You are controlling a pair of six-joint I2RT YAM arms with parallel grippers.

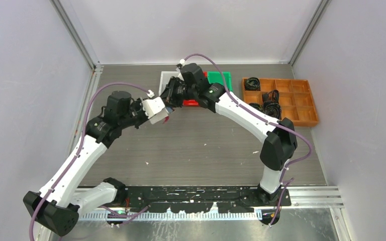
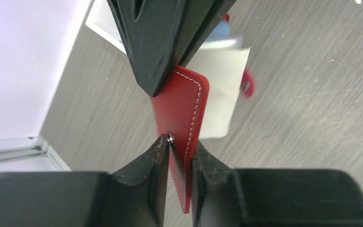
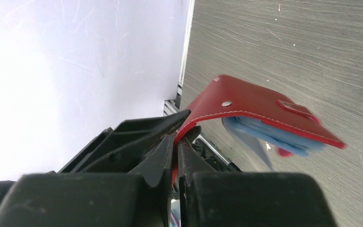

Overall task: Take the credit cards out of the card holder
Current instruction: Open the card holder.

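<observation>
Card holder is red, white-stitched, with pale blue pages. Jaws of left gripper and right gripper each clamp its cover.

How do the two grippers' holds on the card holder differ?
The left gripper pinches the card holder at one end of its stitched red flap, beside a metal stud; the right gripper pinches the flap's other end. The left gripper reaches in from the left, the right gripper from the right. Both clamp only red cover.
</observation>
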